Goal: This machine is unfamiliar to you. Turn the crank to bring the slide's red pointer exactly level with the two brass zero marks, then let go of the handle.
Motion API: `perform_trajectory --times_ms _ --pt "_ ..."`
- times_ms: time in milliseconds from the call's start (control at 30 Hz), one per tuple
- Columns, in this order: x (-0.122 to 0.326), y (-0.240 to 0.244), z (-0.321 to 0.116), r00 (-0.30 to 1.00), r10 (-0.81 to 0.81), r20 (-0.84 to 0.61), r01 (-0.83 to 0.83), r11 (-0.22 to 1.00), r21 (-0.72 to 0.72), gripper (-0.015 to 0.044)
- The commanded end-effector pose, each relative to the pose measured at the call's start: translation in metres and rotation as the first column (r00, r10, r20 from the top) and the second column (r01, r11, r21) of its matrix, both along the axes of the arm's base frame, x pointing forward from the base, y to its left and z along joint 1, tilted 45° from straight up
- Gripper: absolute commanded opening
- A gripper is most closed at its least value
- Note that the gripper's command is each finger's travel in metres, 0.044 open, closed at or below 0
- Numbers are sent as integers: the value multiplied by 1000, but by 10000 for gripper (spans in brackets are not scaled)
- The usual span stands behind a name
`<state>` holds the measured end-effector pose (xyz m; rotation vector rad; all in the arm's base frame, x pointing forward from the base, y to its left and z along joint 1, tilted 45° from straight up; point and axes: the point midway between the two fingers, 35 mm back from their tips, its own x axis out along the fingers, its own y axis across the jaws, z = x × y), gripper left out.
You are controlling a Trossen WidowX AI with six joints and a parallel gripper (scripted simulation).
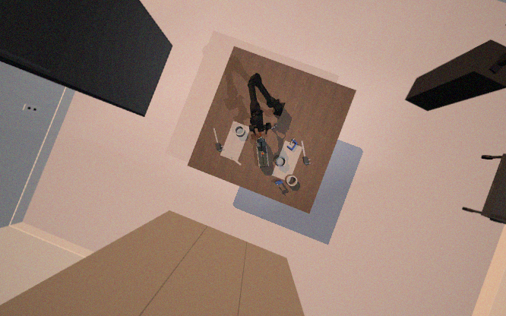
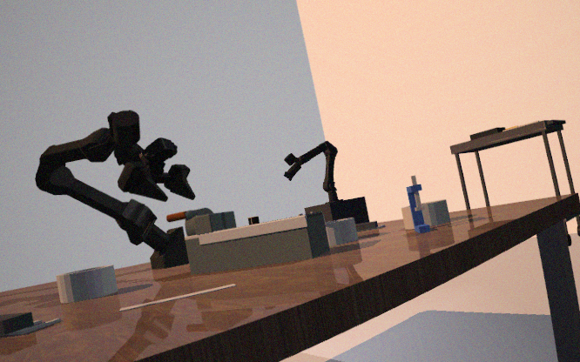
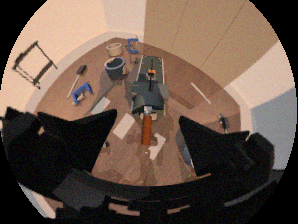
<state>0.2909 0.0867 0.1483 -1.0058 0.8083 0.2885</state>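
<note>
The machine [image 1: 263, 161] [image 2: 252, 255] [image 3: 147, 94] is a long grey-green box with pale rails and a dark rounded housing at its crank end. The orange crank handle [image 2: 176, 217] [image 3: 146, 131] sticks out from that housing toward the arm. The slide's orange-red pointer [image 1: 262, 153] [image 3: 151, 72] shows between the rails. The brass zero marks are too small to make out, so I cannot tell whether the pointer is level with them. My gripper [image 2: 179, 198] [image 3: 149, 115] is open and empty, a little above the handle. In the wrist view the handle lies between the two fingers, below their level.
A round container [image 1: 240, 131] [image 2: 87, 284] stands on one side of the machine. A dark-mouthed container [image 1: 279, 160] [image 3: 115, 68] and a blue clamp [image 1: 289, 146] [image 3: 79, 91] are on the other. Pale sheets [image 1: 232, 146] lie on both sides. Another pale container [image 1: 286, 182] stands farther out.
</note>
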Motion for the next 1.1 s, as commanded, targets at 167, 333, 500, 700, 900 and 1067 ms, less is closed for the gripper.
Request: perform_trajectory --times_ms 167,333,500,700,900,1067 --pt "3 -7 -8 1000 8 4 -8 1000 5 440" --pt "5 -13 -14 1000 8 4 -8 1000 5 440" --pt "6 -18 -20 1000 8 4 -8 1000 5 440" --pt "8 -25 -26 1000 8 4 -8 1000 5 440" --pt "9 -32 -33 1000 8 5 -8 1000 4 440" --pt "10 -38 -39 1000 8 7 -8 1000 3 440"
